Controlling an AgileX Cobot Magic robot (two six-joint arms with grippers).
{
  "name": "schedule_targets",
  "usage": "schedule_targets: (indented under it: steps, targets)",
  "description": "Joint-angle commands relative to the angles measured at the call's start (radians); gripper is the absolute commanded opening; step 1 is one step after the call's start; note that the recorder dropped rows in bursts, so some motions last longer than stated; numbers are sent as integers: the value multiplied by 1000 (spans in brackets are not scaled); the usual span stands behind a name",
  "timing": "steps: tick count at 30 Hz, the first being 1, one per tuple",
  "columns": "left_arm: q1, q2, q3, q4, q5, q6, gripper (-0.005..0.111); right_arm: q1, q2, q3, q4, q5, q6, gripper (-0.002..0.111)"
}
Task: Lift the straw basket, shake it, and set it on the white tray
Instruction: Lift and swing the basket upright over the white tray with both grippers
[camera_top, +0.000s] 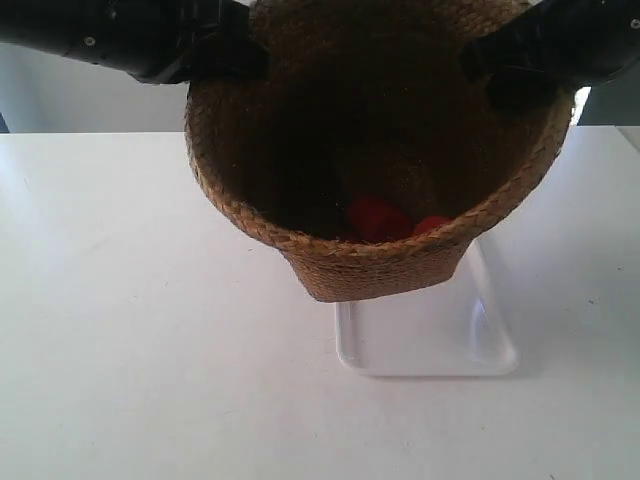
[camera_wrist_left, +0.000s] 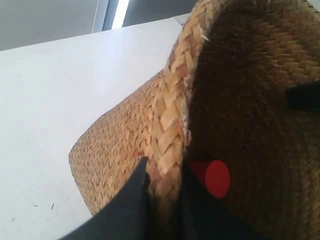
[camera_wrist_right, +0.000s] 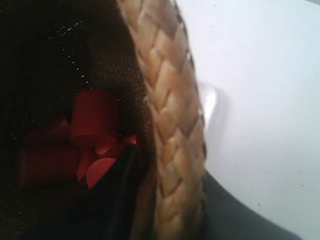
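While both my jaws pinch the rim of the basket (camera_top: 360, 265), one each side, it tilts over the tray (camera_top: 430, 350); a lopsided release could topple it, spilling the red pieces (camera_top: 378, 215).

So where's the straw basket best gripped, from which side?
Take the straw basket by its braided rim, from above on opposite sides, one finger inside the wall, one outside. It has no handles and flares wide; the left pincer and right pincer straddle it so.
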Motion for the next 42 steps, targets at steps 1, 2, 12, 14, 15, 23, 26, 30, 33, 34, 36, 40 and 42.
schedule_targets:
  steps: [1, 2, 12, 14, 15, 23, 26, 30, 33, 34, 36, 40, 42]
  targets:
    - [-13, 6, -23, -26, 25, -10, 0, -10, 1, -11, -8, -8, -19, 0]
    - [-13, 12, -23, -26, 25, -10, 0, -10, 1, -11, -15, -3, -19, 0]
    - [-13, 102, -32, -56, 35, -10, 0, -41, 66, -11, -138, 72, -2, 0]
    - [-13, 121, -53, -54, 55, -10, 0, -67, 79, -11, -156, 108, 14, 0]
    - [-13, 129, -63, -52, 60, -7, 0, -77, 81, -11, -163, 121, 21, 0]
    - [-13, 223, -189, -49, 99, -7, 0, -143, 80, -9, -169, 115, 26, 0]
    - [-13, 263, -214, -51, 114, -7, 0, -159, 80, -9, -185, 111, 26, 0]
    - [-13, 296, -218, -61, 115, -11, 0, -161, 80, -9, -197, 92, 28, 0]
    - [-13, 306, -218, -55, 111, -7, 0, -161, 90, -9, -197, 92, 31, 0]
    - [-13, 309, -220, -55, 108, -4, 0, -161, 93, -9, -197, 96, 39, 0]
    - [-13, 309, -220, -53, 101, -4, 0, -161, 102, -5, -197, 102, 47, 0]
    - [-13, 309, -220, -49, 78, -4, 0, -161, 107, 32, -197, 92, 58, 0]
    - [-13, 309, -220, -47, 64, 0, 0, -161, 107, 56, -199, 74, 72, 0]
